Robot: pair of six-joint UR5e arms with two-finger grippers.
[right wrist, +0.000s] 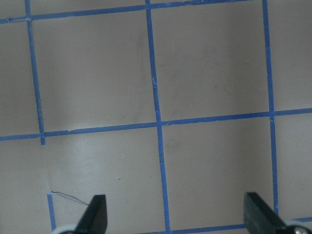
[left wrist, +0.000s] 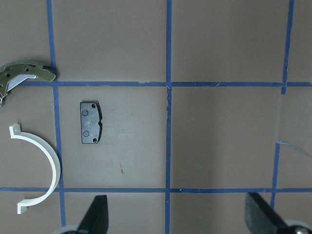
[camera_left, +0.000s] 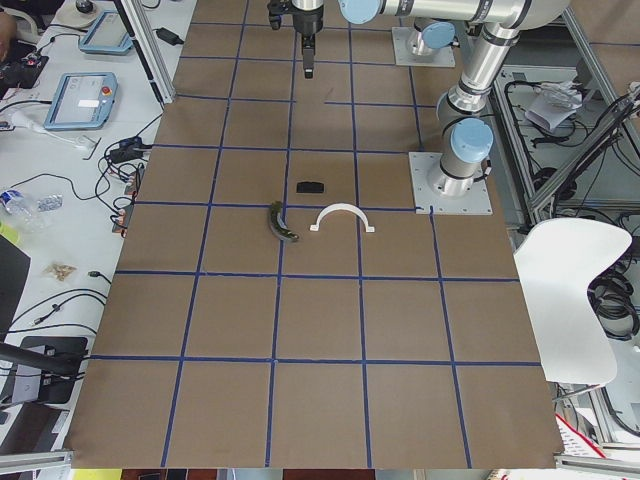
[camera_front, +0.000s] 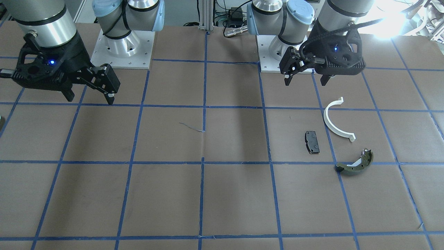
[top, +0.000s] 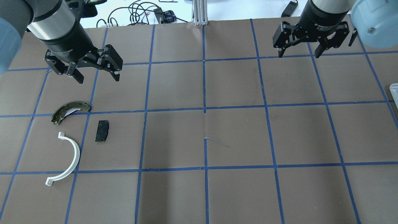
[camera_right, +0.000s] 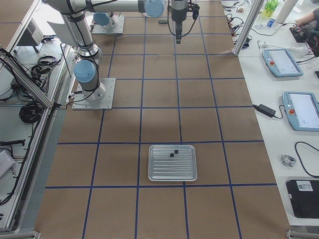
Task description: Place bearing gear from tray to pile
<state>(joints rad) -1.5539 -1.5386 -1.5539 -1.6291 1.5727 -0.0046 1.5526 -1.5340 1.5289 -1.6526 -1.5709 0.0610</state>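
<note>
Hovering spread wide and empty, the left end effector [top: 98, 78] hangs upper left in the overhead view, the right end effector [top: 298, 56] upper right. The bearing gear [camera_right: 171, 155] lies in the tray [camera_right: 169, 172], lower centre of the right-side view. The pile [top: 102, 131] lies on the bench [top: 236, 140], overhead view's left.

The table [top: 236, 84] is covered in brown paper, with blue tape lines [top: 204, 93] splitting it into a grid of squares. Near the middle there's a thin squiggly mark [top: 217, 142], maybe a loose thread or a scratch, hard to tell. Off to the sides: a white chair [camera_left: 575, 295], a blue-edged tablet [camera_left: 83, 100] on a bench, a plastic bottle [camera_left: 28, 203], and a black power brick [camera_right: 264, 110] with its cord.
</note>
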